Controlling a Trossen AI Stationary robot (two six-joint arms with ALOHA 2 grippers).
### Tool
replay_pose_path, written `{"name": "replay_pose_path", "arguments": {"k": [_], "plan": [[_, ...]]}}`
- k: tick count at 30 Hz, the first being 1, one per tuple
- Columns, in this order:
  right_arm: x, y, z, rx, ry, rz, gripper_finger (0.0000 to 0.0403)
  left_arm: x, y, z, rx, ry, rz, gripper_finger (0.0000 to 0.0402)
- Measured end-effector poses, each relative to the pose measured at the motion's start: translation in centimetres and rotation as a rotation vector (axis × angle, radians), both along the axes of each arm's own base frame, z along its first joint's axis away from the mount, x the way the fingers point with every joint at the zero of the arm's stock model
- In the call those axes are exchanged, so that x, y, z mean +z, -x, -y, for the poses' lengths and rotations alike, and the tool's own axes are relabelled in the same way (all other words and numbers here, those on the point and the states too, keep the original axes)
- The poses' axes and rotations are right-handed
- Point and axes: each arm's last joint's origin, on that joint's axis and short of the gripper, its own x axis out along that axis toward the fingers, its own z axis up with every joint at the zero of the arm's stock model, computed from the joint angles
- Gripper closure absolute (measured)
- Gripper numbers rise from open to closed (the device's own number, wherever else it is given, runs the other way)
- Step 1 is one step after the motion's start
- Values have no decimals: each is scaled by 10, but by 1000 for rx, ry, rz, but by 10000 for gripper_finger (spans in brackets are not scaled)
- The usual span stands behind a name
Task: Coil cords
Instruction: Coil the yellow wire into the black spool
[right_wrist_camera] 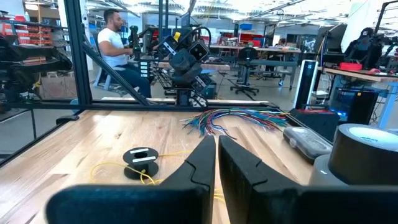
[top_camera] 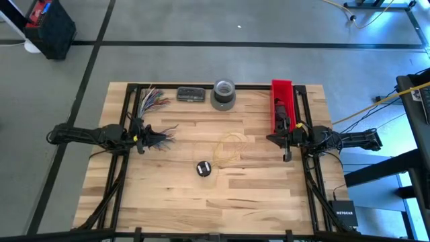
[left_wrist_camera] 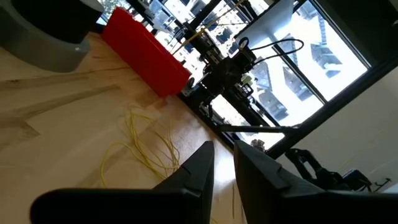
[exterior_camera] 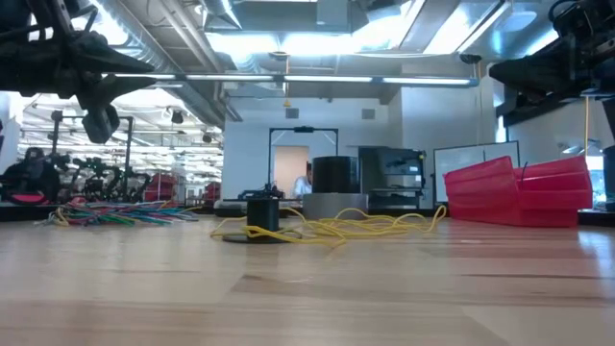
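Wooden table point(top_camera: 255, 195) bears the black spool point(top_camera: 203, 168); both claws nearly closed, empty.

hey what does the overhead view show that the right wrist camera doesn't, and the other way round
Of the two, only the high view shows the red plastic bin by the right gripper, and the whole light wooden table.

Of the two, only the right wrist view shows a seated person in the room beyond the table.

Both show the small round black spool beside the loose thin yellow wire, the fan of multicoloured wires at the left gripper's side, the grey tape roll and the flat dark case.
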Motion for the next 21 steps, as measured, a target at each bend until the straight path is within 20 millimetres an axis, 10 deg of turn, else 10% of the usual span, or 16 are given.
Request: {"name": "replay_pose_path", "arguments": {"k": [21], "plan": [[25,2,1,-8,-126,249,378,56,8,-3,240,-671,273,345]]}}
